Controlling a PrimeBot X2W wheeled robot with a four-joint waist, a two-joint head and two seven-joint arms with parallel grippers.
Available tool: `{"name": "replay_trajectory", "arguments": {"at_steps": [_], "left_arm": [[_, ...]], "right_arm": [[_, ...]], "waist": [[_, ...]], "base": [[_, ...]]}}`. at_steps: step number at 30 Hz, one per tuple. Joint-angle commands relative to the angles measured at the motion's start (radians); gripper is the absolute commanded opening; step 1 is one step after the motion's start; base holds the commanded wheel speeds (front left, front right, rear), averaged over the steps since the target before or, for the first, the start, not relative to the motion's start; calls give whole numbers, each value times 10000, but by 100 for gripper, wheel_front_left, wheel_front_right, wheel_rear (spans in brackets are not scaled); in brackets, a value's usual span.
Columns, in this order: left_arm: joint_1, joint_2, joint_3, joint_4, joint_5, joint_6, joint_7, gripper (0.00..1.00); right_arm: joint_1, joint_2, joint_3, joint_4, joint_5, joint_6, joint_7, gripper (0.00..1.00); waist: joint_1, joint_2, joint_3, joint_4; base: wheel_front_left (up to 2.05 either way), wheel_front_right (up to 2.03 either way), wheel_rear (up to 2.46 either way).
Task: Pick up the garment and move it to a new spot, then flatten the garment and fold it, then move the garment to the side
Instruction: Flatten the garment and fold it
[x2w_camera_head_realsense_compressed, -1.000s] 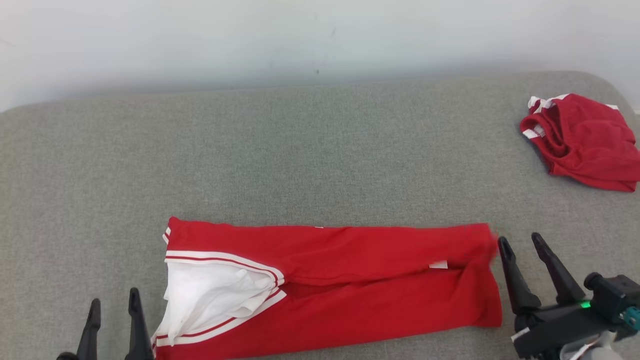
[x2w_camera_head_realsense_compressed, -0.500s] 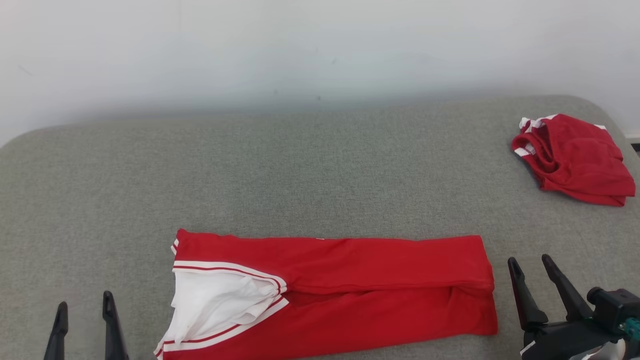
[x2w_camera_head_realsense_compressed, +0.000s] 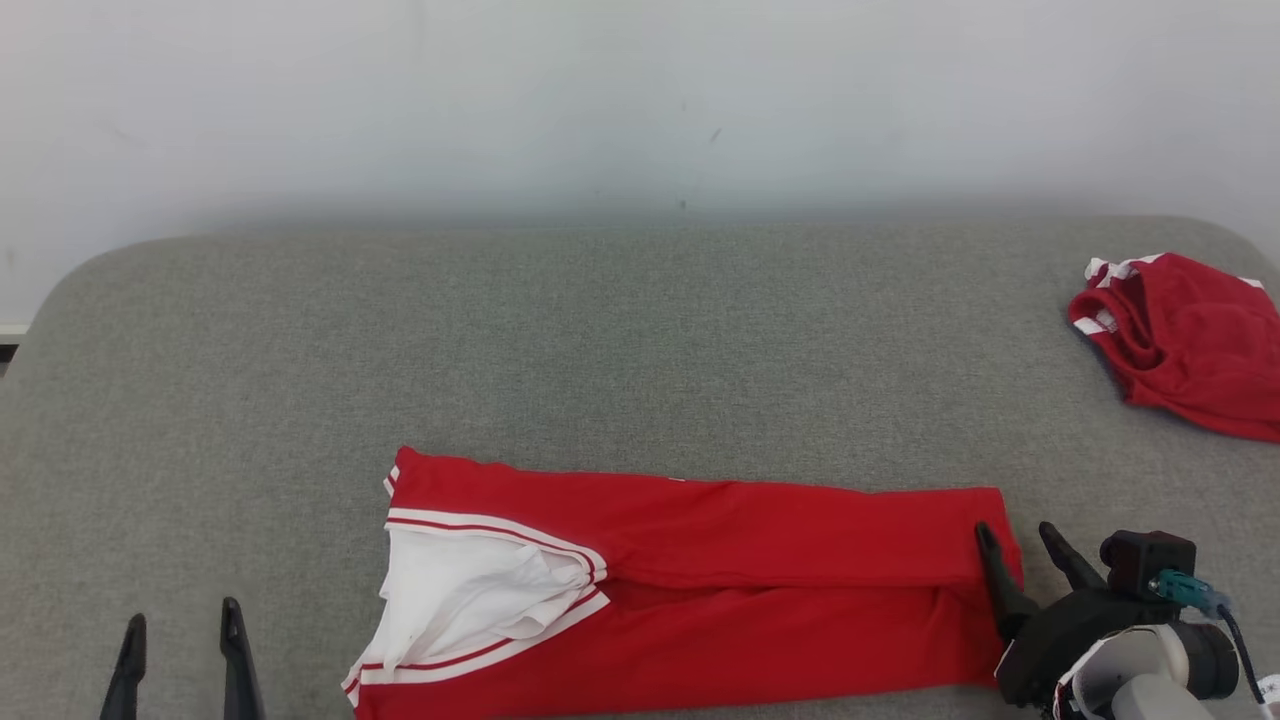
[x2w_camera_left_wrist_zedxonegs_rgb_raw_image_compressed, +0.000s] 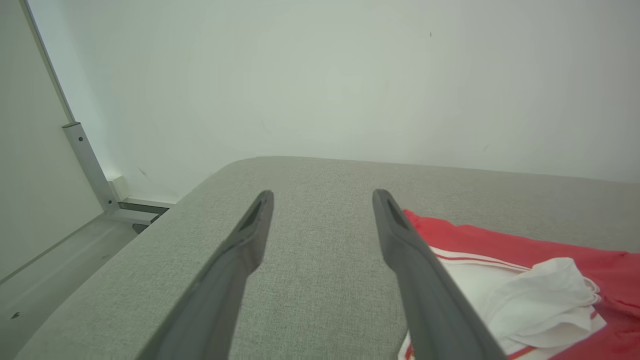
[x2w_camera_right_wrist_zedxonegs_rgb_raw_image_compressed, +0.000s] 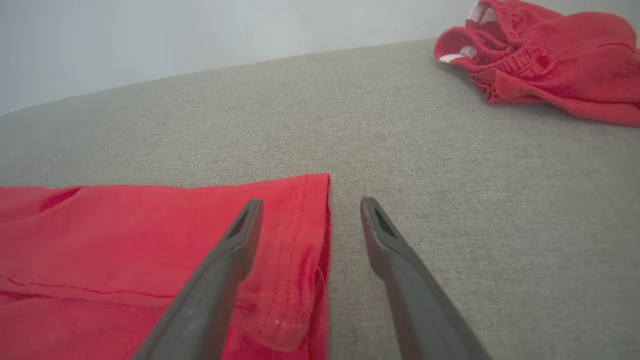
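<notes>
The garment (x2w_camera_head_realsense_compressed: 740, 590) is a red piece with white-and-red trim, folded into a long band on the grey cushion, its white inner lining showing at the left end (x2w_camera_left_wrist_zedxonegs_rgb_raw_image_compressed: 525, 300). My right gripper (x2w_camera_head_realsense_compressed: 1015, 538) stands open at the band's right hem (x2w_camera_right_wrist_zedxonegs_rgb_raw_image_compressed: 305, 235), one finger over the cloth and the other over bare cushion. My left gripper (x2w_camera_head_realsense_compressed: 180, 630) is open at the lower left, apart from the garment, with its right finger close to the white-trimmed end in the left wrist view (x2w_camera_left_wrist_zedxonegs_rgb_raw_image_compressed: 322, 197).
A second red garment (x2w_camera_head_realsense_compressed: 1185, 340) lies crumpled at the cushion's far right (x2w_camera_right_wrist_zedxonegs_rgb_raw_image_compressed: 545, 55). The grey cushion (x2w_camera_head_realsense_compressed: 600, 340) ends at a pale wall behind. A metal frame leg and floor (x2w_camera_left_wrist_zedxonegs_rgb_raw_image_compressed: 90, 170) lie off the cushion's left edge.
The camera has tilted and shifted, so the whole scene sits lower. My right gripper has moved left onto the garment's right hem. The left gripper stays open at the lower left.
</notes>
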Motion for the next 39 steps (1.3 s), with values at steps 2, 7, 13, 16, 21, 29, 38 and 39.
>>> {"name": "replay_trajectory", "arguments": {"at_steps": [2, 7, 13, 16, 21, 29, 38, 39], "left_arm": [[-76, -26, -66, 68, -38, -33, -30, 100], [-149, -37, -274, 212, 152, -54, -30, 100], [-120, -45, -182, 248, 125, -71, -30, 100], [-109, -48, -133, 244, 123, -77, -30, 100], [-123, -54, -140, 276, 141, -63, -30, 100], [-167, -40, -245, 405, 264, -64, -30, 100], [-197, -41, -301, 426, 242, -70, -30, 100], [-175, -31, -292, 456, 225, -70, -30, 100]], "right_arm": [[-204, 135, -42, 381, -48, -30, 70, 100], [-469, 362, -68, 1564, -92, -30, 193, 100], [-363, 710, 292, 2244, 126, -30, 261, 42], [-430, 809, 597, 2230, 394, -30, 227, 0], [-888, 441, 788, 2193, 689, -30, -127, 0], [-1616, -1201, 301, 2784, 894, -30, -401, 0], [-2191, -2088, 162, 3240, 472, -30, -300, 0], [-2270, -1924, 265, 3046, 547, -30, -213, 0]], "waist": [[0, 0, 77, 119], [0, 0, 106, 295], [0, 0, 76, 253], [0, 0, 77, 170], [0, 0, 27, 6], [0, 0, -109, -238], [0, 0, -127, -522], [0, 0, -125, -591]], "base": [[0, 0, 0], [0, 0, 0], [0, 0, 0], [0, 0, 0], [0, 0, 0], [0, 0, 0], [0, 0, 0], [0, 0, 0]]}}
